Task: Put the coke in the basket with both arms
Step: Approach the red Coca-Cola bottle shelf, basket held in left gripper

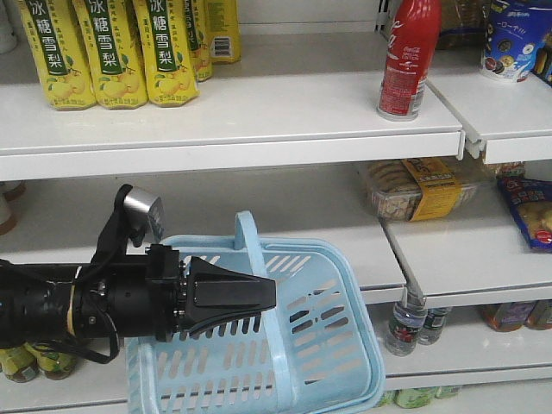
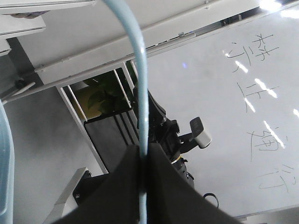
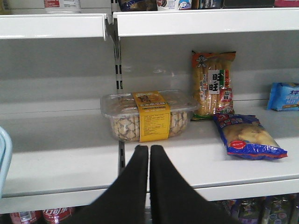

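Note:
The coke (image 1: 410, 56), a red bottle with white script, stands upright on the upper shelf at the right. The light-blue basket (image 1: 328, 345) hangs low in the middle of the front view. My left gripper (image 1: 269, 293) is shut on its hoop handle (image 1: 259, 259). In the left wrist view the handle (image 2: 140, 93) runs up from between the closed jaws of the left gripper (image 2: 142, 156). My right gripper (image 3: 149, 147) is shut and empty, and it points at the middle shelf. It does not show in the front view. A sliver of the basket's rim (image 3: 3, 158) shows at the left edge of the right wrist view.
Yellow drink cartons (image 1: 108, 52) stand on the upper shelf at the left. A clear biscuit box with a yellow label (image 3: 147, 114), a snack pack (image 3: 214, 84) and a blue crisp bag (image 3: 250, 137) lie on the middle shelf. Small bottles (image 1: 405, 328) stand on the lower shelf.

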Available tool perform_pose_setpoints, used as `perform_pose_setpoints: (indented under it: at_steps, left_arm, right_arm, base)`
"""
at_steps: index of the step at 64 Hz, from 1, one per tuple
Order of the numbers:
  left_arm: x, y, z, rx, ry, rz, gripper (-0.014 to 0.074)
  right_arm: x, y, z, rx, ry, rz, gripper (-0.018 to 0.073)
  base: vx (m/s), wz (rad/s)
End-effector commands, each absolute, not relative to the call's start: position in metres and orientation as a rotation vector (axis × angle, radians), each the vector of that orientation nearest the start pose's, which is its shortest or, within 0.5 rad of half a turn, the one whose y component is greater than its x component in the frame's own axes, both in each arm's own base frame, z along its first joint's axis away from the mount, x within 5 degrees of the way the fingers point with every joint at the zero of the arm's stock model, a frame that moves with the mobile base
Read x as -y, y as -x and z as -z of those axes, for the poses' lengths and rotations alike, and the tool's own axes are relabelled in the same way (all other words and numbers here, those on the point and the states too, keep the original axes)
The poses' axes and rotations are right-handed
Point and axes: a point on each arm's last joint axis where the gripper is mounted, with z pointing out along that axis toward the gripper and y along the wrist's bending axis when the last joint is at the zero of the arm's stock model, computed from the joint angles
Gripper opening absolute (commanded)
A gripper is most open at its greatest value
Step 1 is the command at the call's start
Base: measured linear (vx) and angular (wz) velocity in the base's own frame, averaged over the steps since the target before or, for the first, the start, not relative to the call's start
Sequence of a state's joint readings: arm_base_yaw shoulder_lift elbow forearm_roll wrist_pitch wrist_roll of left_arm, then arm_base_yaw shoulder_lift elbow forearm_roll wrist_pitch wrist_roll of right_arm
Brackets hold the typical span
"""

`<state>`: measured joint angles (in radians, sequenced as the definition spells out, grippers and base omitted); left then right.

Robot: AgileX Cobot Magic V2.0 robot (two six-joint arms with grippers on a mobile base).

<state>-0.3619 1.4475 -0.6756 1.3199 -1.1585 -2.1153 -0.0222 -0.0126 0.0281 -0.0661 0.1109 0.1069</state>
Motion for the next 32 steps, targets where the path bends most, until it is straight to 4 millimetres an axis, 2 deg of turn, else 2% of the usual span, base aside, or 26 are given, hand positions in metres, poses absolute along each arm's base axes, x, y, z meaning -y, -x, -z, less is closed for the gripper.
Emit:
perform_pose_setpoints:
  at_steps: [1,32]
  left_arm:
    - [0.1651,-0.1934,-0.2909,-1.886,-0.344,2.174,-0.0006]
    - [0.1651,-0.1934,-0.2909,-1.886,-0.344,2.174,-0.0006]
  right_arm:
    - [0.0018,-0.0561,-0.197,-1.533,-0.049,-0.001,-0.0004]
    - [0.0018,-0.0561,-0.197,-1.533,-0.049,-0.001,-0.0004]
  base:
    - [0.02,0.03]
    - [0.03,0.03]
